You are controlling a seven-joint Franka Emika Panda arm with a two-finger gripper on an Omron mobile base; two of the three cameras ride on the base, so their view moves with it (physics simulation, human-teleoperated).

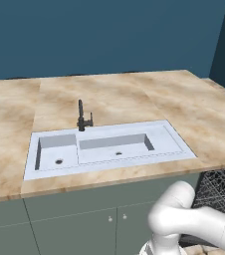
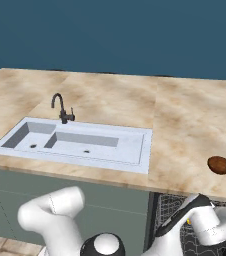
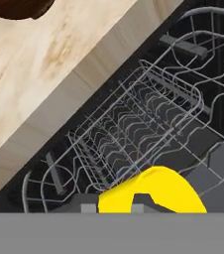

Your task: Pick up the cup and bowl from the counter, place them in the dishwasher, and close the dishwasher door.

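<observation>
My gripper (image 3: pixel 115 207) sits low over the open dishwasher (image 3: pixel 148 134), its fingertips (image 3: pixel 88 208) pinching the yellow cup (image 3: pixel 156 191) between them. Just past the cup I see the dark wire rack (image 3: pixel 134 124), its rows of tines bare. Above the rack runs the counter (image 2: pixel 185 130) edge, and a brown bowl (image 2: pixel 219 164) rests on it near the front right edge. Farther left lies the white sink (image 1: pixel 104 147) with its black tap (image 1: pixel 82 117).
</observation>
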